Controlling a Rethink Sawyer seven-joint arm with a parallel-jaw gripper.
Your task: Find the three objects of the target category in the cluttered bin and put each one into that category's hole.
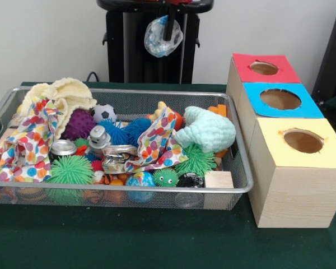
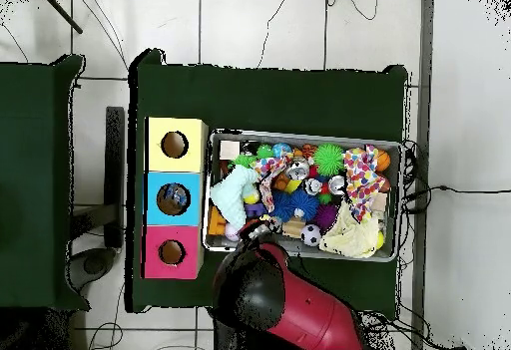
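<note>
High above the far rim of the bin (image 1: pixel 129 93), the hand (image 1: pixel 169 31) hangs closed around a crumpled see-through plastic bottle (image 1: pixel 163 37) with blue marks, well clear of the clutter. The blue-topped hole (image 1: pixel 280 99) lies off to the picture's right in the front view, in the middle box of the three, between the red-topped box (image 1: pixel 245 63) and the yellow-topped box (image 1: pixel 325 140), so the carry looks to be a sideways one along the bin's long axis. Only the fingers' lower part shows, since the frame's top edge cuts off the arm. From overhead the arm (image 2: pixel 289 301) covers the hand and bottle. Any other see-through pieces in the bin cannot be made out.
</note>
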